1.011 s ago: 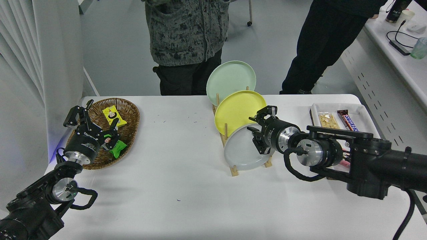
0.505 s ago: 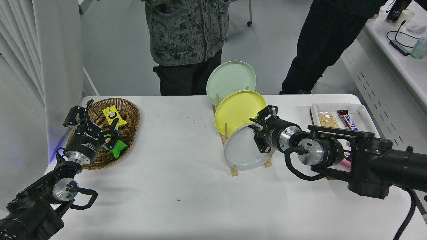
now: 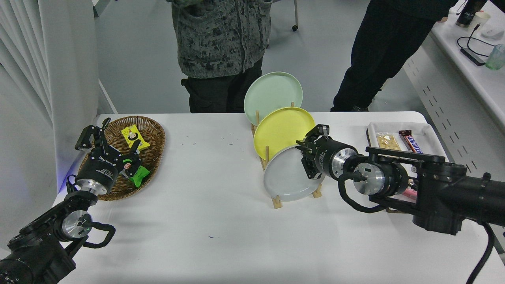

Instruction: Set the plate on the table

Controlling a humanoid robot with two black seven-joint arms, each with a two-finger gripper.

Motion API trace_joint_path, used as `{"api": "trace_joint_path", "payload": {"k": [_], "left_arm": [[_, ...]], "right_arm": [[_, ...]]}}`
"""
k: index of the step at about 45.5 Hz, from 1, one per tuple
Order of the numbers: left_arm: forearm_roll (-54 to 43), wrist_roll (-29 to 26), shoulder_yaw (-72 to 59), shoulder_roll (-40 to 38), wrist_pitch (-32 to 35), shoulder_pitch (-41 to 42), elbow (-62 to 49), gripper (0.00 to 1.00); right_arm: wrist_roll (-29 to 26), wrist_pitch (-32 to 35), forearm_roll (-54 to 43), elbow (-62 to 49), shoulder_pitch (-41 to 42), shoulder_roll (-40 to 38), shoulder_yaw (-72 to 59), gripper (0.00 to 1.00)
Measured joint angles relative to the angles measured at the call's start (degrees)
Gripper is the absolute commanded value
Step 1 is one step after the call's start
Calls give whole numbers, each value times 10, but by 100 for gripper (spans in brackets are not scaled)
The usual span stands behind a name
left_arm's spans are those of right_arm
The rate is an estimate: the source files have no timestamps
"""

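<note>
The light-grey plate [image 3: 286,175] stands on edge in the front slot of a wooden rack [image 3: 276,203] on the white table [image 3: 213,228]. My right gripper [image 3: 307,156] comes in from the right and is shut on the plate's top rim, with one finger in front of it and one behind. The plate leans slightly to the left in the rack. My left gripper [image 3: 107,138] is parked open over the wicker basket at the back left of the table.
A yellow plate [image 3: 282,130] and a pale green plate [image 3: 272,92] stand in the rack behind the grey one. A wicker basket [image 3: 156,136] with snack packets is at the left. A white tray [image 3: 430,132] with snack bars is at the right. Two people stand at the far side.
My right gripper has stayed almost in place at the grey plate's rim and closed on it. The plate has shifted slightly to the left in the rack.
</note>
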Motion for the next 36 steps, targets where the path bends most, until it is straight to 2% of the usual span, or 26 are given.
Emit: {"api": "trace_joint_path", "payload": {"k": [36], "left_arm": [[0, 0, 0, 0, 0, 0, 0, 98]], "right_arm": [[-10, -13, 36, 75, 50, -79, 17, 0]]}}
